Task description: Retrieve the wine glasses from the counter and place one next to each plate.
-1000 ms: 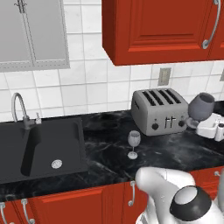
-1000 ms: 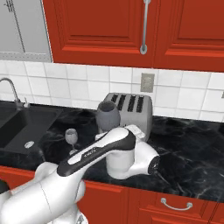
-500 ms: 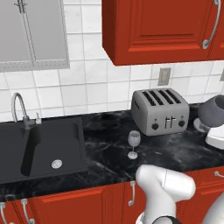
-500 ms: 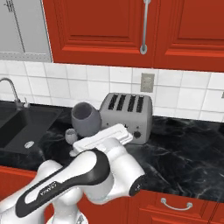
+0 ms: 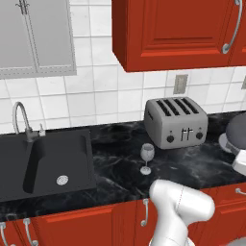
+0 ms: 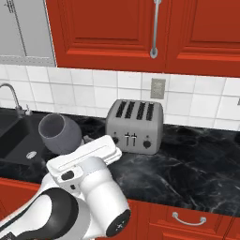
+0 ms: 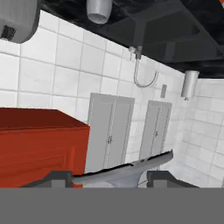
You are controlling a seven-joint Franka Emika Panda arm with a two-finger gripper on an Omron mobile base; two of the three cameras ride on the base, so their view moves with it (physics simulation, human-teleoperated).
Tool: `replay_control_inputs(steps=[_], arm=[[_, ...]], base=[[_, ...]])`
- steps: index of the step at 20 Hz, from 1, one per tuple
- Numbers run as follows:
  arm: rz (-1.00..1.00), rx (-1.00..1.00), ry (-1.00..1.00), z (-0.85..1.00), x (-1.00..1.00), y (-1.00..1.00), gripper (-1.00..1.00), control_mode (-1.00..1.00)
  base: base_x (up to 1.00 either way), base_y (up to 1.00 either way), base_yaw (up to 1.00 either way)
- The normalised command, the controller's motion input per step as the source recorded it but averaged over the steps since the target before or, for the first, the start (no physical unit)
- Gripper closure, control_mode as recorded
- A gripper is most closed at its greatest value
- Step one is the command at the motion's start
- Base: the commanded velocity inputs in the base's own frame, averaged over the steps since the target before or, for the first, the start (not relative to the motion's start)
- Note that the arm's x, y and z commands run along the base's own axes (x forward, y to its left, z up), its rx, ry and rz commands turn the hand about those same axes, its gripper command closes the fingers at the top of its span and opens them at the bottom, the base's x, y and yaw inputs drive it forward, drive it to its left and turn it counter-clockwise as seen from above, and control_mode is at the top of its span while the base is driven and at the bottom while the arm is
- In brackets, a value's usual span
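Observation:
One wine glass [image 5: 147, 157] stands upright on the black counter [image 5: 202, 168], left of and in front of the toaster. A second wine glass [image 6: 58, 133] is lifted off the counter, its grey bowl sticking out past my white hand. In the left base view that bowl [image 5: 238, 132] sits at the right edge. My gripper [image 7: 108, 178] is shut on this glass, whose grey foot [image 7: 127, 171] lies between the finger tips. The plates are out of view.
A silver toaster [image 5: 175, 122] stands against the tiled wall. The black sink [image 5: 48, 161] with its faucet [image 5: 21, 120] is inset at the left. Red wall cabinets [image 6: 140, 33] hang above the counter. My arm [image 6: 79, 206] rises close before the counter's front edge.
The hand has swung back from the toaster toward the base with the glass in it. The glass on the counter and the base views have not shifted.

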Motion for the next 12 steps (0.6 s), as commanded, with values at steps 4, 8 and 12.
replay_control_inputs(steps=[4, 8, 12], arm=[[0.00, 0.00, 0.00, 0.00, 0.00, 0.00, 1.00, 1.00], [0.00, 0.00, 0.00, 0.00, 0.00, 0.00, 1.00, 1.00], [0.00, 0.00, 0.00, 0.00, 0.00, 0.00, 1.00, 1.00]], base=[[-0.94, 0.68, 0.00], [-0.62, 0.97, 0.17], [-0.41, 1.00, 0.31]])
